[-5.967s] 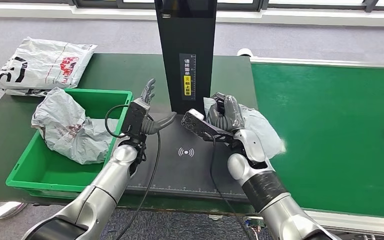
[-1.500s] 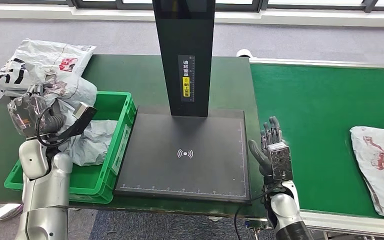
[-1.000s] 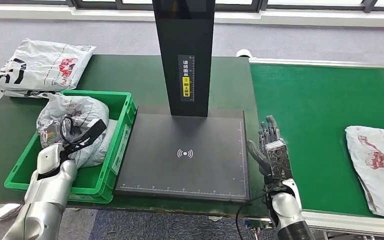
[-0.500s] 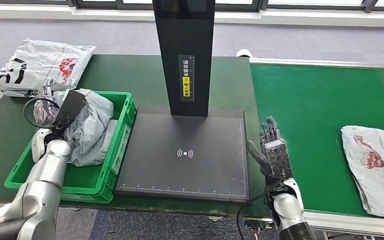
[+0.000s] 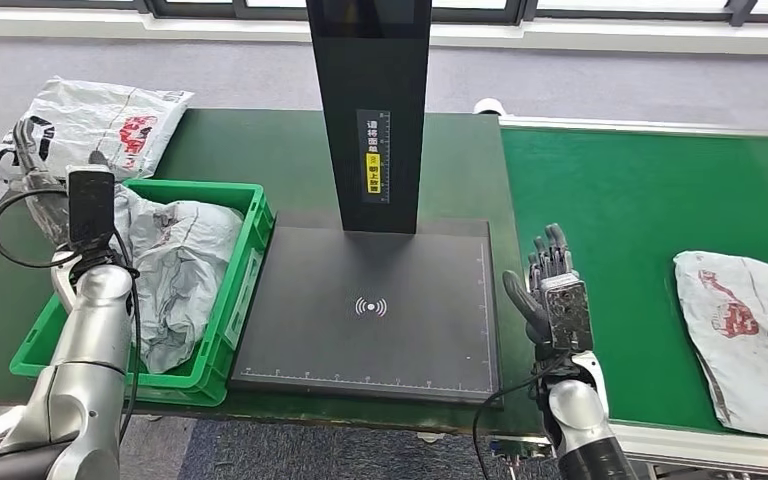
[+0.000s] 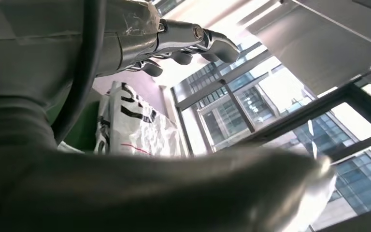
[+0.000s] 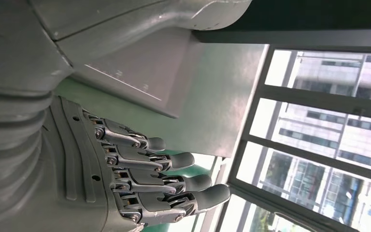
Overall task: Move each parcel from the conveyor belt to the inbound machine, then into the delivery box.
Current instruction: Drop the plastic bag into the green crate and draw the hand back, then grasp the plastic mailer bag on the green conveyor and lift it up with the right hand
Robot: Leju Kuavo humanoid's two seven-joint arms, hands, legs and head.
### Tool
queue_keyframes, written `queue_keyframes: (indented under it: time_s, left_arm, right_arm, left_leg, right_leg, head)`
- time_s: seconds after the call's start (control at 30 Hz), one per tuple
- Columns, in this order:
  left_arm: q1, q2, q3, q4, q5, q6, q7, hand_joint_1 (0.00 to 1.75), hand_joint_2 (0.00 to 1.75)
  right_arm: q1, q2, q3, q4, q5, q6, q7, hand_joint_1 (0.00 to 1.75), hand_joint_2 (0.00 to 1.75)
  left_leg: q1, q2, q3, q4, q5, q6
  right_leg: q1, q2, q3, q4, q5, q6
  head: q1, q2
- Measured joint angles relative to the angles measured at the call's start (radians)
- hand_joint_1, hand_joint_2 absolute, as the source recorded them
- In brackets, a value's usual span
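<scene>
A dark green table (image 5: 260, 150) stands before a row of windows, with a brighter green conveyor belt (image 5: 640, 220) butted against its right side. On the table a black inbound machine (image 5: 370, 310) is set, a flat scanning plate with a tall post, and just left of it a green delivery box (image 5: 245, 260) holds crumpled grey parcels (image 5: 175, 270). A white printed bag (image 5: 100, 125) lies on the table beyond the box.

The next parcel (image 5: 740, 335) to be moved lies on the belt, well to the right of the machine, with its long axis running roughly from the far side of the belt toward the near edge. It is touched by nothing.

The right hand (image 5: 552, 300) is raised upright just beside the right edge of the scanning plate, between the plate and the parcel; its fingers (image 7: 174, 181) are held straight and apart, with nothing in them. The parcel lies to the right of this hand, apart from it. The left hand (image 5: 35, 170) is raised at the far left corner of the box, with nothing seen in it; its fingers (image 6: 193, 41) are loosely curved and apart.

The right hand is judged much the nearer to the parcel, so a rightward reach across the belt is what the coming pick would call for, with the fingers best laid across the parcel's short width.
</scene>
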Motion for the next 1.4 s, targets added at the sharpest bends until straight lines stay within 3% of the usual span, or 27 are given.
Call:
queue_keyframes:
  time_s: [0.13,0.3,0.37,0.53,0.77,0.9,0.93,1.07,1.27,1.4]
  left_arm:
    - [0.004,-0.007,-0.070,-0.006,-0.039,-0.063,0.086,0.00,1.75]
    - [-0.013,-0.007,-0.150,0.026,-0.202,-0.108,0.261,0.00,1.75]
    - [-0.022,-0.006,-0.159,0.038,-0.176,-0.125,0.237,0.00,1.75]
    - [-0.014,-0.029,-0.161,0.026,0.024,-0.305,0.084,0.00,1.75]
    - [-0.009,-0.039,-0.162,0.020,0.042,-0.321,0.071,0.00,1.75]
    - [0.021,-0.132,-0.213,-0.004,0.276,-0.562,-0.020,0.00,1.75]
    - [0.026,-0.149,-0.230,-0.002,0.313,-0.583,-0.030,0.00,1.75]
    - [0.037,-0.198,-0.301,0.009,0.384,-0.592,-0.052,0.00,1.75]
    - [0.037,-0.213,-0.353,0.017,0.424,-0.599,-0.052,0.00,1.75]
    - [0.044,-0.251,-0.386,0.035,0.439,-0.626,-0.054,0.00,1.75]
  right_arm:
    - [-0.002,0.000,0.002,0.000,-0.001,-0.007,0.003,0.00,1.75]
    - [-0.002,0.000,0.002,-0.001,0.019,0.001,0.030,0.00,1.75]
    - [-0.001,0.000,0.002,-0.002,0.022,0.005,0.036,0.00,1.75]
    - [-0.001,0.000,0.002,-0.003,0.009,0.010,0.030,0.00,1.75]
    - [-0.001,0.000,0.002,-0.003,0.007,0.010,0.029,0.00,1.75]
    - [-0.018,0.003,0.030,0.001,0.007,-0.002,-0.002,0.00,1.75]
    - [-0.026,0.005,0.039,0.004,0.007,-0.007,-0.006,0.00,1.75]
    - [-0.051,0.014,0.068,0.015,0.006,-0.020,-0.009,0.00,1.75]
    - [-0.059,0.017,0.080,0.027,-0.002,-0.027,-0.014,0.00,1.75]
    - [-0.063,0.025,0.098,0.040,0.023,-0.047,-0.019,0.00,1.75]
  left_leg:
    - [0.000,0.000,0.000,0.000,0.000,0.000]
    - [0.000,0.001,0.000,0.000,0.000,0.000]
    - [0.000,0.002,0.000,0.000,0.000,0.000]
    - [0.000,0.001,0.000,0.000,0.000,0.000]
    - [0.000,0.000,-0.001,0.000,0.000,0.000]
    - [0.000,0.000,-0.001,0.000,0.000,0.001]
    - [0.000,-0.001,-0.001,0.000,0.000,0.001]
    - [0.000,-0.001,-0.002,0.001,0.001,0.001]
    - [0.000,-0.001,-0.002,0.001,0.001,0.001]
    - [0.000,-0.003,-0.003,0.000,0.001,0.001]
  right_leg:
    - [0.000,0.000,0.000,0.000,0.000,0.000]
    - [0.000,0.001,0.000,0.000,0.001,0.000]
    - [0.000,0.002,-0.001,0.000,0.001,0.000]
    - [0.000,0.001,-0.001,0.000,0.001,0.000]
    - [0.000,0.001,-0.001,0.000,0.001,0.000]
    - [-0.002,0.000,-0.001,0.000,0.002,0.000]
    - [-0.002,-0.001,-0.001,0.000,0.001,0.000]
    - [-0.002,-0.002,-0.001,0.000,0.002,0.001]
    - [-0.002,-0.001,-0.002,0.000,0.002,0.001]
    - [-0.001,-0.003,-0.002,0.000,0.002,0.001]
  head:
    - [0.000,0.000]
    - [0.000,0.000]
    - [0.000,0.000]
    - [0.000,0.000]
    - [0.000,0.000]
    - [0.000,0.000]
    - [0.000,0.000]
    - [0.000,0.000]
    - [0.000,0.000]
    - [0.000,0.000]
